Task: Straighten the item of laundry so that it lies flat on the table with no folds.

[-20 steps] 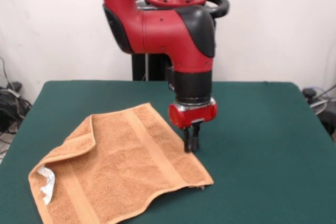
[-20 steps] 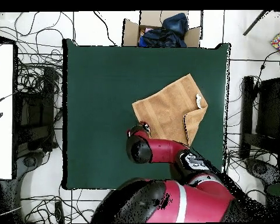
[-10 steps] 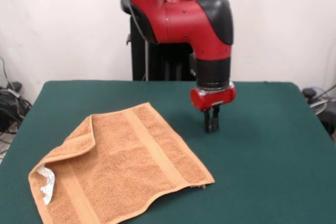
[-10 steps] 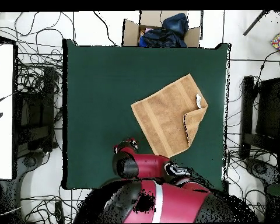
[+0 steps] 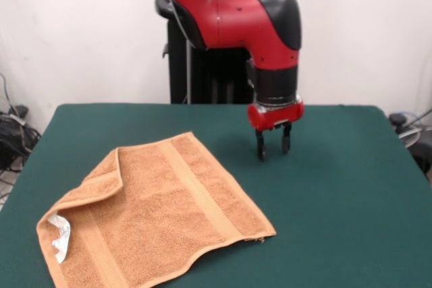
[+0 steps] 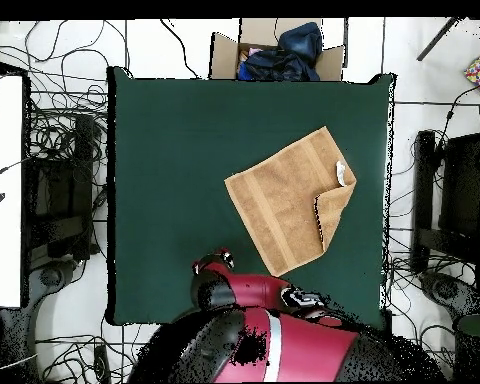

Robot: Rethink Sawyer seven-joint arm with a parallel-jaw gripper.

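I see the gripper (image 5: 272, 144) with fingers spread, empty, hanging above bare table (image 5: 337, 193) near its far edge. Towel (image 5: 158, 217) lies toward the near left corner in the front view, one corner folded over, white tag (image 5: 59, 236) showing.

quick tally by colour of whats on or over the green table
orange-tan: 1, the towel, one side folded over, white tag showing
red and black: 1, the gripper, open, above bare table
total: 2
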